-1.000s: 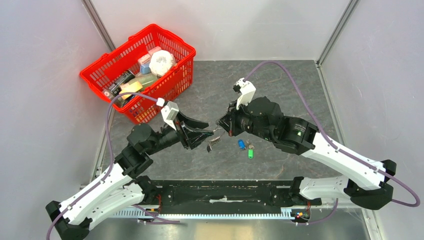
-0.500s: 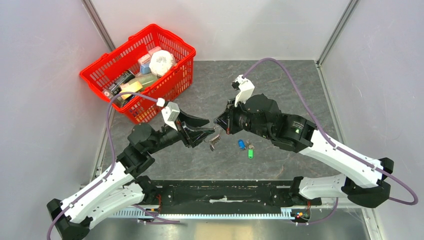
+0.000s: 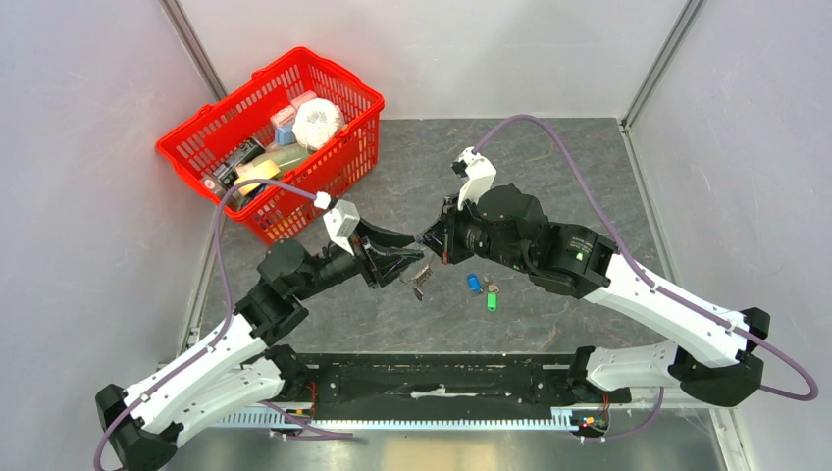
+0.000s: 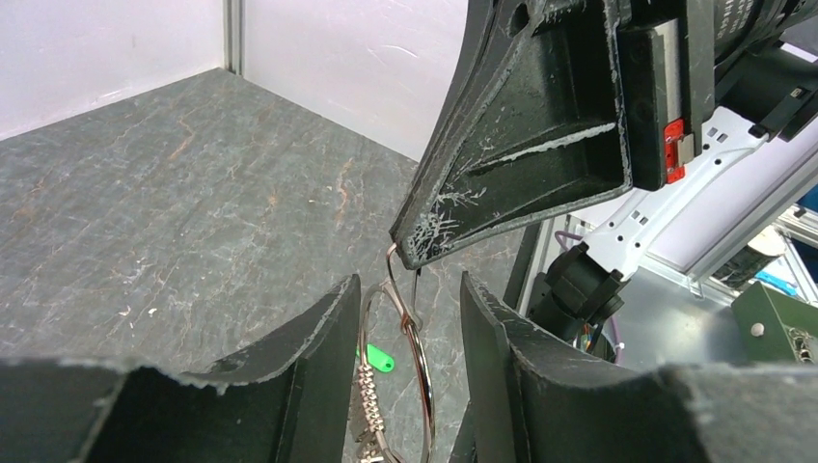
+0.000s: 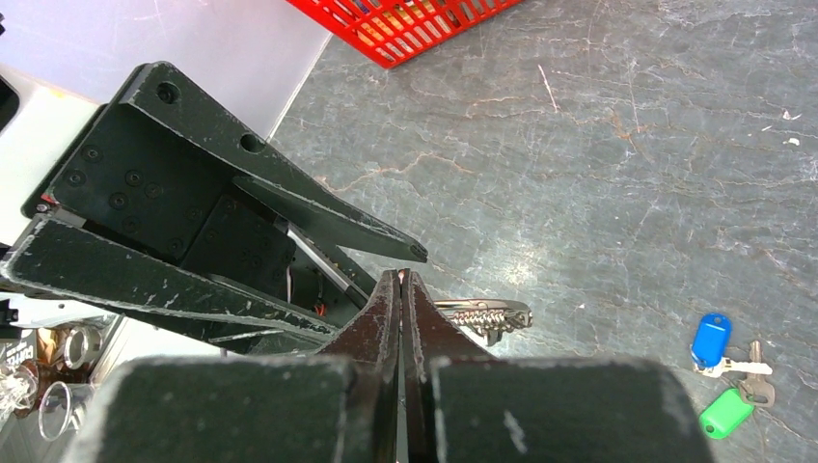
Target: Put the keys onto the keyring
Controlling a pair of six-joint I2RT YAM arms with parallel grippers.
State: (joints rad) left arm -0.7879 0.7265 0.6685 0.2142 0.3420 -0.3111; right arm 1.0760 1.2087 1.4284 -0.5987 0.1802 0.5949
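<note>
- Left pincer (image 4: 410, 289): released. Its jaws stand apart and straddle the wire. A gap shows on one side, so you have nothing clamped here.
- keyring (image 3: 422, 278): hangs above the worktop (image 3: 549, 167) near its middle, between the two pincers. The top of its loop sits at the tip of the right pincer, and its small silver keys dangle below.
- Handling, as a judgement: the wire is thin, light, springy and smooth. Expect it to swivel or slip in a two-point pinch, and the dangling cluster to swing. Take hold on bare wire at 12 o'clock of the loop, away from the cluster.
- Right pincer (image 5: 400, 280): clenched flat, grasping the keyring by the top of its wire.
- Loose keys (image 3: 489, 289): they lie at about 4 o'clock from the ring, near it but apart. They are a blue key (image 5: 711, 340), a green key (image 5: 725, 412) and a plain silver key (image 5: 755, 365), close together.
- Judgement: these keys are tiny, rigid and flat on the stone. Go for a plastic head rather than a blade.
- Hard to make out: the ring's split end does not show in any view.
- The cluster is cut off at the bottom edge of the left wrist view, so you cannot count its keys.
- From above, both pincer tips cover the point of contact.
</note>
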